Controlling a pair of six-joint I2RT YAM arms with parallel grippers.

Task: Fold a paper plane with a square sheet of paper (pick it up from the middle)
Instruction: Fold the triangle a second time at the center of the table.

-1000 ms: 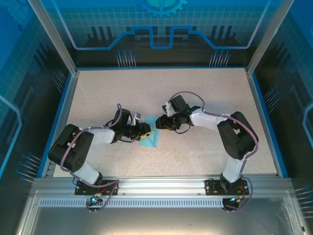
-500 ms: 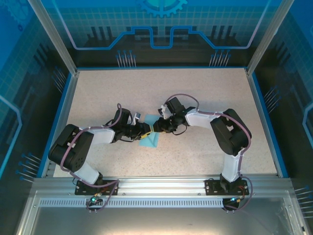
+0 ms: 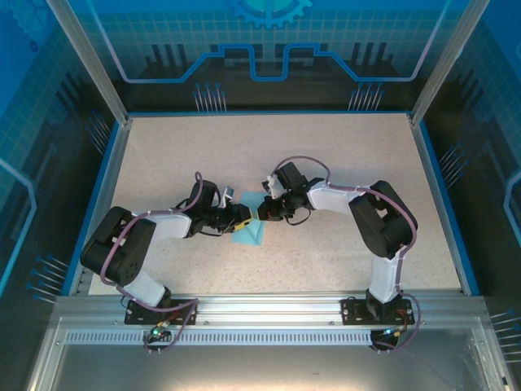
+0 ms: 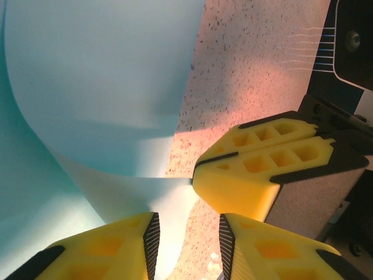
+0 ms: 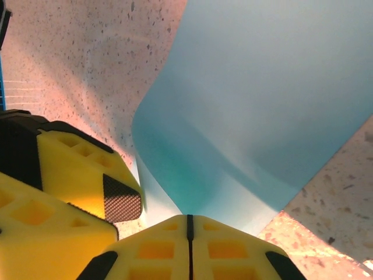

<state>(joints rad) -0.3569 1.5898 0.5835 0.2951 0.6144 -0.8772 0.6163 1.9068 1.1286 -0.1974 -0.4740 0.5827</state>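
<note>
right gripper [image 5: 187, 224] had its jaws pressed tight together on a curled-up edge of the square sheet of paper [image 4: 99, 87]. left gripper [image 4: 186, 230] was only narrowly parted, a whitish flap of the same sheet running down through the gap, and as far as i could see the pads weren't clamping it. on the overhead the two tips met nose to nose at the middle of the table [image 3: 342, 163], left coming in from 9 o'clock, right from 3 o'clock, and the blue paper spilled out from under them toward 6 o'clock.

here's what worried me. that pinch looked to sit on an edge or a corner, not the middle, so any lift could have let the sheet swing and droop. if the left jaws shut while the right one tugged toward 3 o'clock, thin paper like that could have torn or taken a stray crease. if the left stayed loose, the flap could have slid straight out. the fingers were also just beside each other, so a small sideways nudge could have knocked them together.

hard to read: the overhead had both wrists over the pinch point. both wrist views cut the sheet off at the frame, so i couldn't tell how much lay flat, or whether any fold was in it.
</note>
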